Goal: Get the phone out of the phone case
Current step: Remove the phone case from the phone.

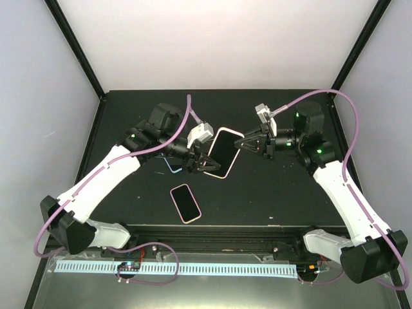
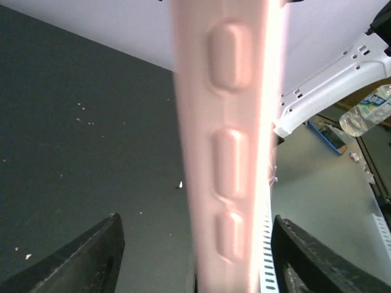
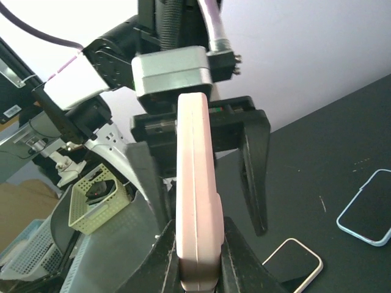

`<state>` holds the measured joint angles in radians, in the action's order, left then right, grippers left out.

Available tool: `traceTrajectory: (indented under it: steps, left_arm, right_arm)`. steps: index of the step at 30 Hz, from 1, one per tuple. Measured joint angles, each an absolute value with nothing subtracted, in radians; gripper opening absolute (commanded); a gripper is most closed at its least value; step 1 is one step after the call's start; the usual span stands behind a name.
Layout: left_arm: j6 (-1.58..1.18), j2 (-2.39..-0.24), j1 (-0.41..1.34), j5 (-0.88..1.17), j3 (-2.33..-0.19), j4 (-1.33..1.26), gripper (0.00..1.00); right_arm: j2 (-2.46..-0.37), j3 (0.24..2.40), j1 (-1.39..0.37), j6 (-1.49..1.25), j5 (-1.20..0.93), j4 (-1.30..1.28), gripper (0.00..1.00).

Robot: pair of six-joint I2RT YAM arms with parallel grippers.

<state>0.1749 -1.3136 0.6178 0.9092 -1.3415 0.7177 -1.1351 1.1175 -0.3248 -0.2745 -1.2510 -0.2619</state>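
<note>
A phone in a pink case [image 1: 223,152] hangs in the air above the black table between both grippers. My right gripper [image 1: 244,144] is shut on its right end; in the right wrist view the fingers [image 3: 166,256] clamp the case's edge [image 3: 197,183] from both sides. My left gripper [image 1: 203,165] is open at the case's left end. In the left wrist view the case's side with its raised buttons [image 2: 229,152] runs between the two wide-apart fingers [image 2: 101,256], which stand clear of it.
A second phone in a pink case [image 1: 185,203] lies flat on the table near the front, also in the right wrist view [image 3: 294,264]. A phone in a light-blue case [image 1: 171,165] lies under my left arm and shows in the right wrist view [image 3: 368,207].
</note>
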Motion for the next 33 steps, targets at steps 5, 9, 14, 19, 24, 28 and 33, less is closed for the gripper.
traceTrajectory:
  steps: [5, 9, 14, 19, 24, 28, 33]
  left_arm:
    - [0.161, -1.349, 0.631, 0.955, -1.341, 0.715, 0.42]
    - [0.162, -1.351, 0.638, 0.989, -1.341, 0.707, 0.20]
    - [0.158, -1.352, 0.639, 1.007, -1.341, 0.712, 0.02]
    - [0.180, -1.352, 0.637, 1.020, -1.336, 0.718, 0.02]
    - [0.212, -1.325, 0.628, 1.030, -1.281, 0.717, 0.01]
    - [0.245, -1.299, 0.622, 1.059, -1.248, 0.717, 0.02]
    - [0.259, -1.282, 0.622, 1.088, -1.246, 0.714, 0.01]
  right_arm:
    - [-1.135, 1.118, -0.332, -0.269, -1.266, -0.263, 0.01]
    - [-1.135, 1.118, -0.332, -0.262, -1.267, -0.270, 0.01]
    - [-1.132, 1.118, -0.336, -0.219, -1.270, -0.293, 0.16]
    - [-1.130, 1.137, -0.336, -0.178, -1.271, -0.350, 0.34]
    - [-1.129, 1.174, -0.331, -0.155, -1.286, -0.394, 0.36]
    - [-1.129, 1.178, -0.324, -0.164, -1.304, -0.400, 0.32]
    - [-1.128, 1.178, -0.324, -0.175, -1.325, -0.397, 0.31]
